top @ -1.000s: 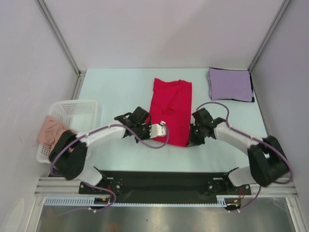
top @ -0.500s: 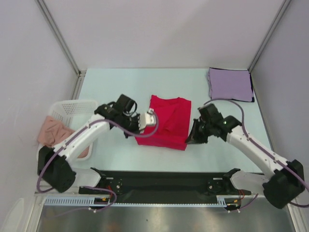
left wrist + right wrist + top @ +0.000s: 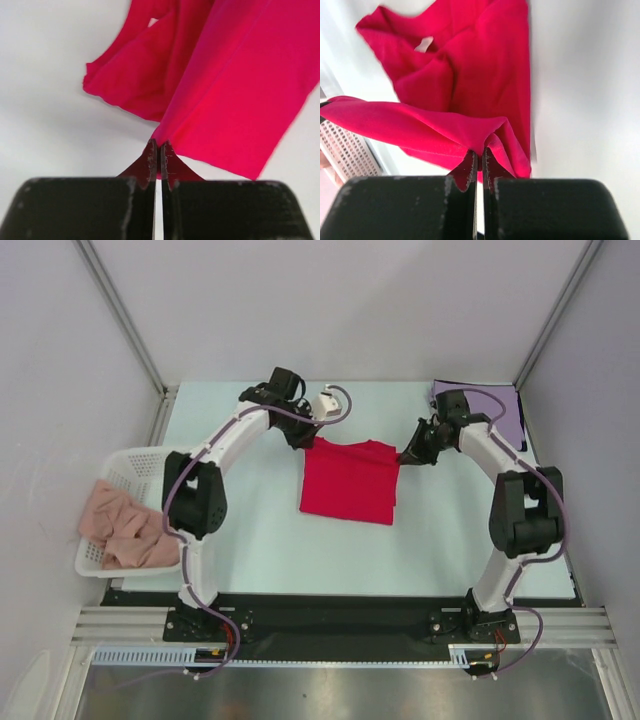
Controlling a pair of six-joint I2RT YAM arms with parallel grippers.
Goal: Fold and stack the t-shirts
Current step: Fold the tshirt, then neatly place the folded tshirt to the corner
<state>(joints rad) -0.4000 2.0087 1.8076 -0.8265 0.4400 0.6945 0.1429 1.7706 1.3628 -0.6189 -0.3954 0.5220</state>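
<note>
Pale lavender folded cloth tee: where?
Top view: lavender tee lies at far right corner of the table, beyond the right end effector, apart from crimson-red cloth tee.

Matt red cloth t-shirt (image 3: 348,483), seemingly smooth

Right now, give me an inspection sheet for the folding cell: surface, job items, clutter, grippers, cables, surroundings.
Surface: pale table, nothing seen on it apart from the items below.
Job's things: red t-shirt mid-table, its far edge held up; lavender t-shirt folded at far right corner.
Clutter: white basket at left edge, pink cloth spilling over it.
Grippers: left gripper and right gripper each pinch the red t-shirt.
Cables: purple cables loop along both arms.
Surroundings: plain walls, metal frame posts.
</note>
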